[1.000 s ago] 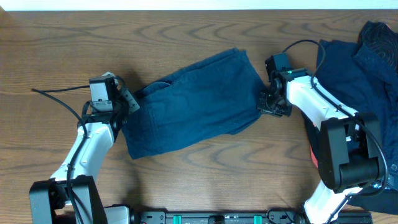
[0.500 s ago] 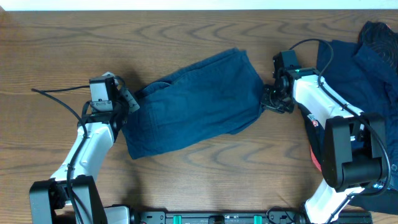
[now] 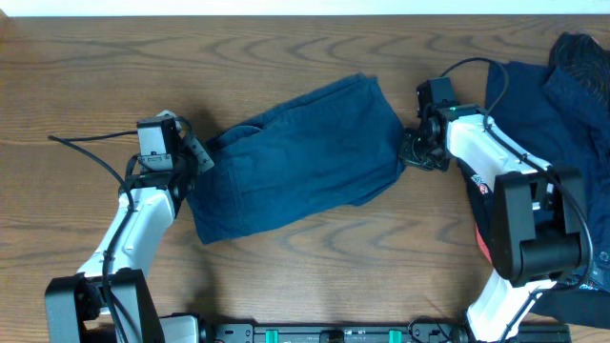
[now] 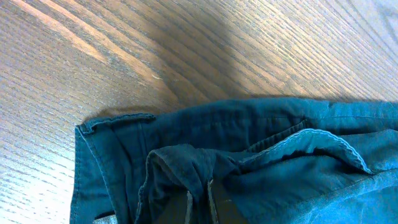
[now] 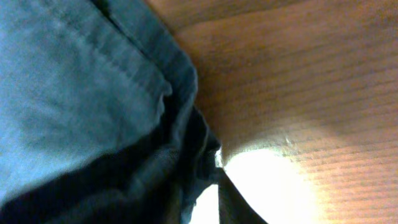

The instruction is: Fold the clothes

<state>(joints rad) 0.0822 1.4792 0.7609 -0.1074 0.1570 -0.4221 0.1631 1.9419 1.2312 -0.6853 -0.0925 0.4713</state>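
Note:
The dark navy shorts lie spread aslant across the middle of the table. My left gripper is at their left end, shut on a bunched fold of cloth; in the left wrist view the fingertips pinch that fold and the hemmed shorts stretch away. My right gripper is at the right edge of the shorts. Its wrist view shows the jaws drawn close, with the hem of the shorts caught at the tips and a bright sliver of table behind.
More dark navy clothes are heaped at the table's far right, partly under the right arm. A black cable trails left from the left arm. Bare wooden table shows in front of the shorts.
My right gripper has shifted slightly toward the edge of the shorts and its jaws have narrowed on the hem. The left arm and the shorts have stayed put.

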